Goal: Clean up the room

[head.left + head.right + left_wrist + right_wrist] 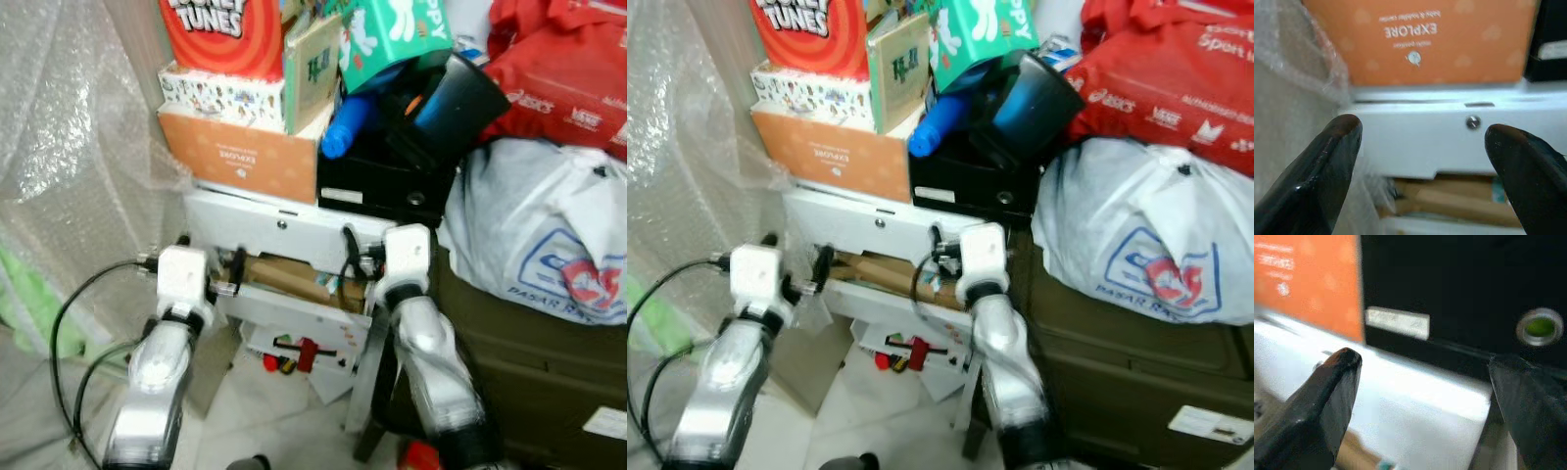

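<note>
A white table stands close in front of me, piled with an orange box, a black box, a blue bottle and several colourful cartons. My left gripper is raised to the table's front edge, open and empty. In the left wrist view its fingertips frame the table's screw below the orange box. My right gripper is at the same edge further right, open. Its fingertips face the black box.
Brown cardboard lies under the table. A small red toy and white sheets are on the floor below. Bubble wrap hangs at the left. A white plastic bag sits on a dark trunk, with a red bag above.
</note>
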Available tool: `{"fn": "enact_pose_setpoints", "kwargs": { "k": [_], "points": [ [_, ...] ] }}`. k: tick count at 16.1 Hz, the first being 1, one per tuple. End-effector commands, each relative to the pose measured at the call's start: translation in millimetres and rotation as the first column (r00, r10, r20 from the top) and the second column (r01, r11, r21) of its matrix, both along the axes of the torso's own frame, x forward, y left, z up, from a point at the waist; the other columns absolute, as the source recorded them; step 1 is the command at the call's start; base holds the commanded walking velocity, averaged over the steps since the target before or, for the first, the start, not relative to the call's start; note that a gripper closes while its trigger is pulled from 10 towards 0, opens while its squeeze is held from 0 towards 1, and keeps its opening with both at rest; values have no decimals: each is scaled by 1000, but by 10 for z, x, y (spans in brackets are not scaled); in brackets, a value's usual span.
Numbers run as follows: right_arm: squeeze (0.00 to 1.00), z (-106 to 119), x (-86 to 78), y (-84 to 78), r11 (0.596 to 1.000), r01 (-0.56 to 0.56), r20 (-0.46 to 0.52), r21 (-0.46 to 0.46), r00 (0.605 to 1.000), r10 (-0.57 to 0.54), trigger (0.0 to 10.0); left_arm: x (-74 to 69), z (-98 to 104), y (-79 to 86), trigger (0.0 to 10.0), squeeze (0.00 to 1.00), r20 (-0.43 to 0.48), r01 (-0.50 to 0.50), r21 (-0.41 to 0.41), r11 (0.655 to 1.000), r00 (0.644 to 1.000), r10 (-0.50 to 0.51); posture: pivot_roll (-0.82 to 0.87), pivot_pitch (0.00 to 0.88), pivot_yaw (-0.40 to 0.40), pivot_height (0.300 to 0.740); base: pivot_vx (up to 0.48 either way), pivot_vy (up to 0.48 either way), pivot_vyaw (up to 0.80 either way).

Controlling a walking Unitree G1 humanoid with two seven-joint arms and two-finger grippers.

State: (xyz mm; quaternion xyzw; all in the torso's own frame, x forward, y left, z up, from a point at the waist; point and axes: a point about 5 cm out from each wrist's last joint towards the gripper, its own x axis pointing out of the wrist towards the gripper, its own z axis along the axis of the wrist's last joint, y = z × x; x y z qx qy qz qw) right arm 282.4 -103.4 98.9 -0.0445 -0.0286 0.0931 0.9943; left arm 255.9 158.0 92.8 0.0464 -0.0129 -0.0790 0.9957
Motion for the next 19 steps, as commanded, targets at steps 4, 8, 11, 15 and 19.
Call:
{"fn": "enact_pose_setpoints", "kwargs": {
  "k": [4,8,11,15,19],
  "points": [
    [0,-395,-178,-163,988,-4,-89,-156,996,-10,10000,26,-230,-6,10000,0,-57,49,71,996,997,-45,53,0,-20,740,0,0,0],
    [0,-164,52,-274,990,63,-43,-129,997,-69,10000,43,-93,54,10000,0,-17,45,61,997,999,-44,73,0,-19,740,0,0,0],
    [0,52,309,-161,993,81,50,-88,996,-77,10000,318,64,-23,10000,0,58,44,44,998,997,-46,47,0,29,740,0,0,0],
    [0,185,339,-207,990,102,102,-97,990,-93,10000,455,165,-268,10000,0,96,95,59,994,990,-100,21,0,36,740,0,0,0],
    [0,220,350,-250,988,149,115,-50,983,-143,10000,549,233,-305,10000,0,130,101,44,994,986,-106,40,0,46,740,0,0,0]
  ]
}}
